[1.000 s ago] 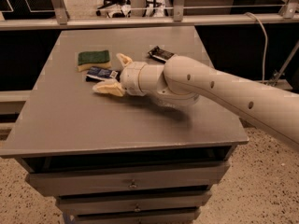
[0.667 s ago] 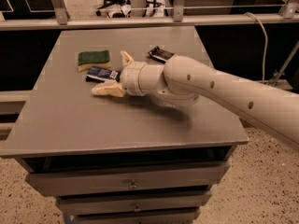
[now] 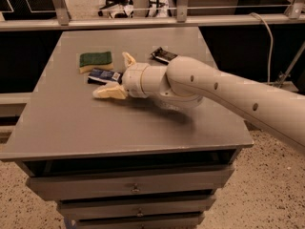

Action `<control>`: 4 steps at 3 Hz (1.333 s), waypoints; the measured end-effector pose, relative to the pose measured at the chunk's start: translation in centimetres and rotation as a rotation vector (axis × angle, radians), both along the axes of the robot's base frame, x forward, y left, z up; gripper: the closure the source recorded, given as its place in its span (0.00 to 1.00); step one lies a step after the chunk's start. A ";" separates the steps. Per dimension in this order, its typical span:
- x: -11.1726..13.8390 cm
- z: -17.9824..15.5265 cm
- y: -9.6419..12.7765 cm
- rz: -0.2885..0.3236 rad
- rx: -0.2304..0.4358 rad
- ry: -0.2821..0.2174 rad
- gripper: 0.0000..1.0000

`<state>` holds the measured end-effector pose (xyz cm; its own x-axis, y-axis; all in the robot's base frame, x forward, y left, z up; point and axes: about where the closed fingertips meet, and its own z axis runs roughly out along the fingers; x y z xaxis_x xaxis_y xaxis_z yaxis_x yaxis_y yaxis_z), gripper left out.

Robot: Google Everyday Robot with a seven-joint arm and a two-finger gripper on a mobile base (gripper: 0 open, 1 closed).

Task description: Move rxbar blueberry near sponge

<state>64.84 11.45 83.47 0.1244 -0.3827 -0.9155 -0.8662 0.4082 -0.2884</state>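
Observation:
The rxbar blueberry [image 3: 101, 75], a flat blue-wrapped bar with a white patch, lies flat on the grey table [image 3: 71, 123] just in front of the sponge [image 3: 95, 61]. The sponge is green on top with pale yellow foam beneath, and sits at the table's back left. My gripper [image 3: 110, 75] reaches in from the right, low over the table. It is open, with one cream finger [image 3: 127, 59] behind the bar's right end and the other [image 3: 107, 93] in front of it. The bar lies between them, right up against the sponge.
A black-wrapped bar [image 3: 164, 55] lies behind my wrist at the table's back middle. My thick white arm [image 3: 224, 94] crosses the right half of the table. Drawers sit under the front edge. A rail runs behind the table.

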 end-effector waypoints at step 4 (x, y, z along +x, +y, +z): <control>0.0 0.1 0.0 0.000 0.000 0.000 0.00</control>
